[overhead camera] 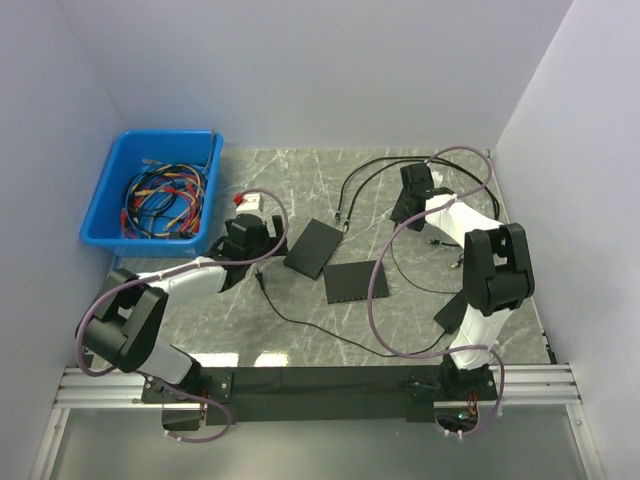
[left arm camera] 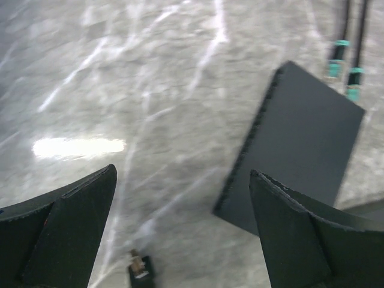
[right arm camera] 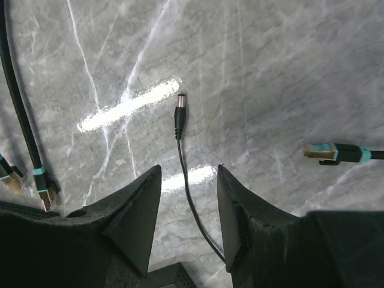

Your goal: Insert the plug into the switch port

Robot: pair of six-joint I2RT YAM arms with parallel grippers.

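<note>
- Barrel plug (right arm camera: 179, 108): lies loose on the counter (right arm camera: 270, 72).
- Right hand (right arm camera: 189, 174): fingers apart, empty, straddling the cord just behind the plug.
- Left hand (left arm camera: 183, 174): fingers apart, empty, well left of the plug.
- Switch (left arm camera: 300, 144): well left of the plug.
- Hazard: pinching the thin cord would likely leave the plug swivelling and missing the port.

Switch (left arm camera: 300, 138): flat black box, lying flat on the surface (left arm camera: 120, 90), skewed, ahead-right of left gripper (left arm camera: 181, 172). Plug (right arm camera: 327, 153): teal boot, gold tip pointing left, lying loose ahead-right of right gripper (right arm camera: 189, 169), not touching it.
</note>
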